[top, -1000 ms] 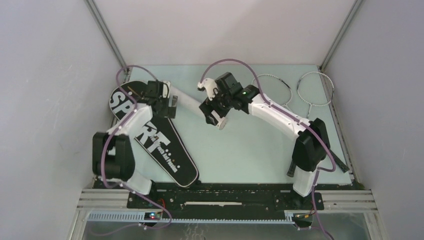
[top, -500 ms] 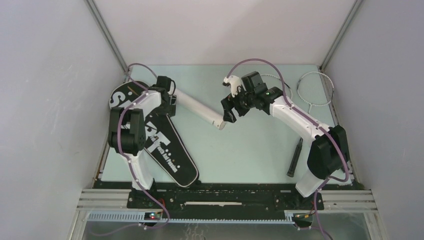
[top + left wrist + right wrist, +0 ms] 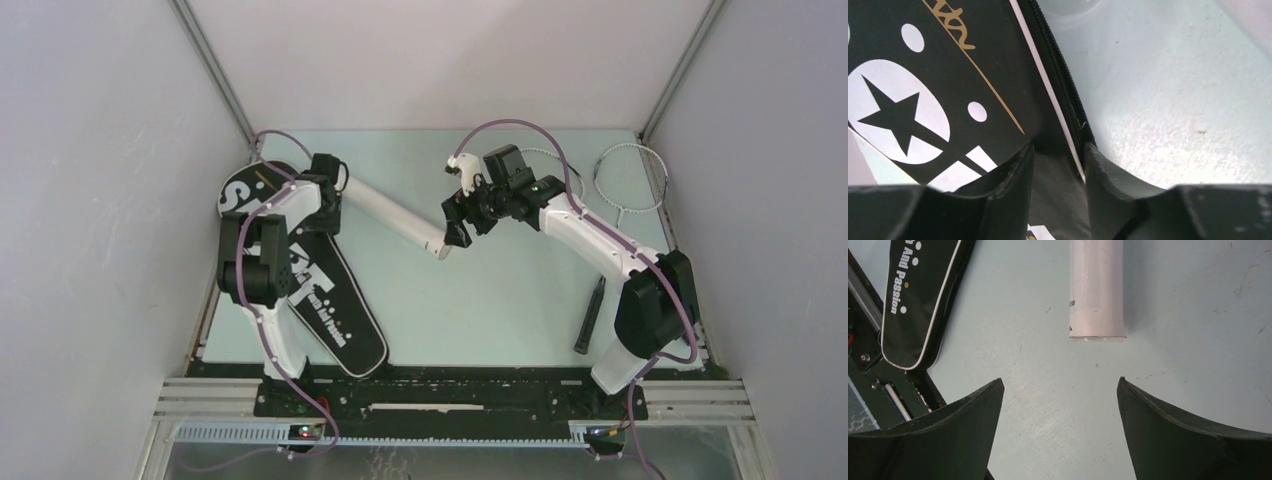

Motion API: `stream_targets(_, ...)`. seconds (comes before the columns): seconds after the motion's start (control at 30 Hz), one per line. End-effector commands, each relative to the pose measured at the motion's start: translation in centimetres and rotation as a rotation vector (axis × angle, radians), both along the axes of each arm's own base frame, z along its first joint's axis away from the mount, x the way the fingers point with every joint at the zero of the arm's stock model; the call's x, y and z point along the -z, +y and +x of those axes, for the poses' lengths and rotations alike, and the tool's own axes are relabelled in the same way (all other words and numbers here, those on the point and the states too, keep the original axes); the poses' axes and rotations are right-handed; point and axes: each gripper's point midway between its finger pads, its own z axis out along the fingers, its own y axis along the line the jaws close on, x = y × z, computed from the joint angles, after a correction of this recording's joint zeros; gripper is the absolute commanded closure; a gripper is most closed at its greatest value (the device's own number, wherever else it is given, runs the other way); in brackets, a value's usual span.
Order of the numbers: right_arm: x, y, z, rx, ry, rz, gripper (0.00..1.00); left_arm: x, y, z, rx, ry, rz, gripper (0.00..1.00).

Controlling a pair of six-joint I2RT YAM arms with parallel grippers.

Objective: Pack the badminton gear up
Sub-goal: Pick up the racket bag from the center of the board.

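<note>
Left claw (image 3: 1059,155): half closed astride the zipper edge of the bag (image 3: 938,75); whether it pinches the fabric cannot be told. Right claw (image 3: 1060,390): wide open, empty, just short of the free end of the tube (image 3: 1097,290), which runs away from the bag's wide end.

Bag: judged soft, light and floppy; hold at the zipper edge. Tube: stiff, smooth, likely to roll; grip across the body.

Bare bench (image 3: 500,300) beside the bag's narrow end gives working room.

bag (image 3: 338,318) — left side | tube (image 3: 395,213) — centre, diagonal | racquet (image 3: 632,177) far right
</note>
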Motion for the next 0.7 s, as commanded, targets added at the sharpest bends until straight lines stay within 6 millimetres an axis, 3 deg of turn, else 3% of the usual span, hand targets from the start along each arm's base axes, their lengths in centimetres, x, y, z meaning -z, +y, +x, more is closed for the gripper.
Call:
stream_targets(0.0, -2.0, 0.4, 0.0, -0.007, -0.033, 0.052, 0.08, -2.2, 2.1, 0.4, -0.045, -0.06, 0.01, 0.64)
stream_targets(0.13, -1.7, 0.4, -0.1, -0.011, -0.024, 0.052, 0.09, -3.9, 2.8, -0.4, -0.075, -0.111, -0.014, 0.95)
stream_targets(0.17, -1.8, 0.4, -0.1, -0.012, -0.027, 0.052, 0.09, -4.4, 3.1, -0.6, -0.086, -0.126, -0.018, 0.99)
stream_targets(0.33, -1.5, 0.5, -0.1, -0.014, -0.022, 0.05, 0.09, -8.3, 4.0, -1.7, -0.106, -0.227, -0.015, 1.0)
stream_targets(0.43, -1.6, 0.5, 0.0, -0.015, -0.024, 0.052, 0.09, -11.2, 5.7, -2.6, -0.139, -0.307, 0.012, 1.0)
stream_targets(0.67, -2.1, 0.3, 0.1, -0.003, -0.039, 0.056, 0.09, -18.4, 3.5, -3.7, -0.003, -0.522, -0.067, 1.0)
